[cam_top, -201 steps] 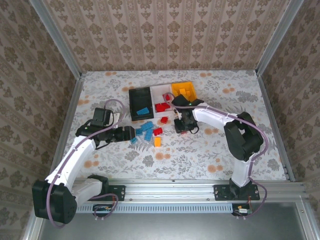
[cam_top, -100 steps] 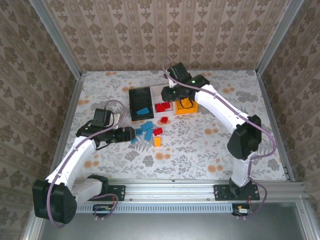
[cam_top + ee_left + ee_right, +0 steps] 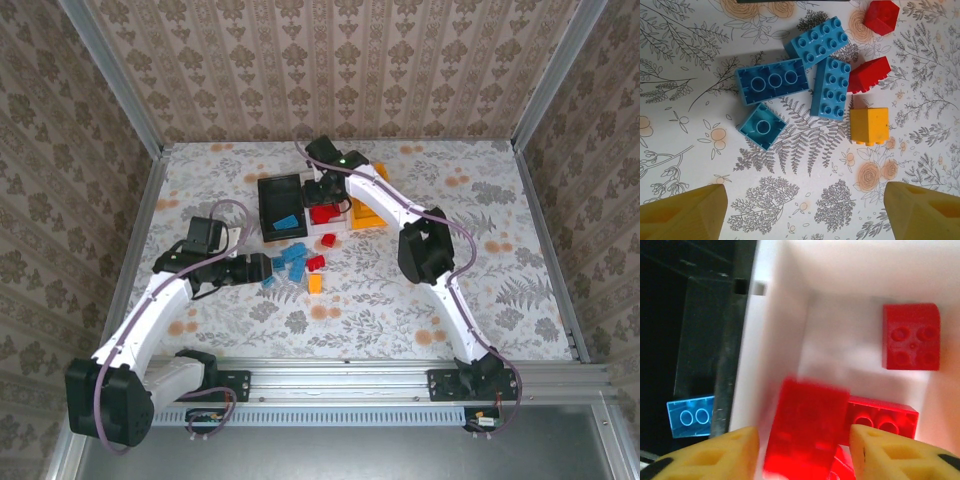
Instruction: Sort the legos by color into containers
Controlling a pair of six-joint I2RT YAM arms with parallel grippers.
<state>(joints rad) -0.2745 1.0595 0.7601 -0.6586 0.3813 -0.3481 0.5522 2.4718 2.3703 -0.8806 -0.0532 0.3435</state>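
Observation:
My right gripper (image 3: 805,454) hangs open over the white bin (image 3: 774,335). A blurred red brick (image 3: 807,427) sits loose between its yellow fingers (image 3: 715,457), with a gap on each side. Three more red bricks (image 3: 911,336) lie in that bin. The black bin (image 3: 280,200) holds a blue brick (image 3: 690,417); the orange bin (image 3: 368,208) stands to the right. My left gripper (image 3: 805,210) is open and empty above the table. Beyond it lie several blue bricks (image 3: 831,87), two red bricks (image 3: 869,75) and a yellow brick (image 3: 869,126).
In the top view the loose bricks (image 3: 295,260) lie just in front of the bins, between my left gripper (image 3: 262,268) and the right arm. The floral table (image 3: 480,270) is walled on three sides; a metal rail runs along the near edge.
The right arm swung from the table up and back to the bins and now hovers over the white bin, the red brick loose between its fingers. The left arm stayed still.

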